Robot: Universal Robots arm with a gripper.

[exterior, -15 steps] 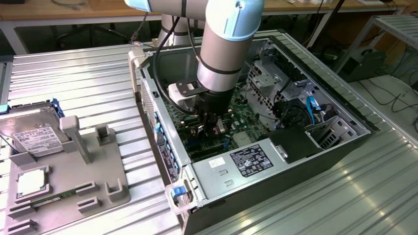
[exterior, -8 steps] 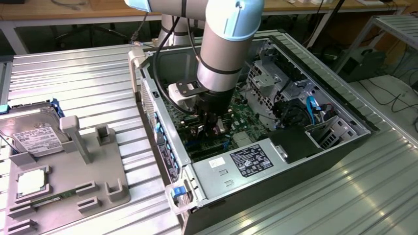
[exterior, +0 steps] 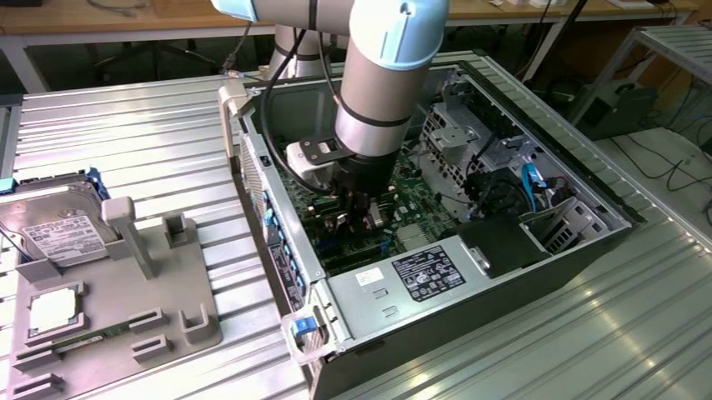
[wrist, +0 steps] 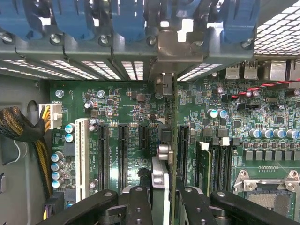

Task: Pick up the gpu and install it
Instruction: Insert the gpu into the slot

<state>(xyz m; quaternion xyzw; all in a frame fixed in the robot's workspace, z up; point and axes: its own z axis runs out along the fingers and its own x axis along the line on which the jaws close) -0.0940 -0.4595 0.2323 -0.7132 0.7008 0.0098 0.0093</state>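
while the arm reaches down into the open pc case, the gripper is clamped on the gpu, card held edge-on between its fingers and standing upright over the motherboard. silver bracket end sits ahead of the gripper at the case's rear slot wall. black expansion slots lie just beside the card; can't tell if it's seated. hard drive rests on the grey fixture, well apart, outside the case.
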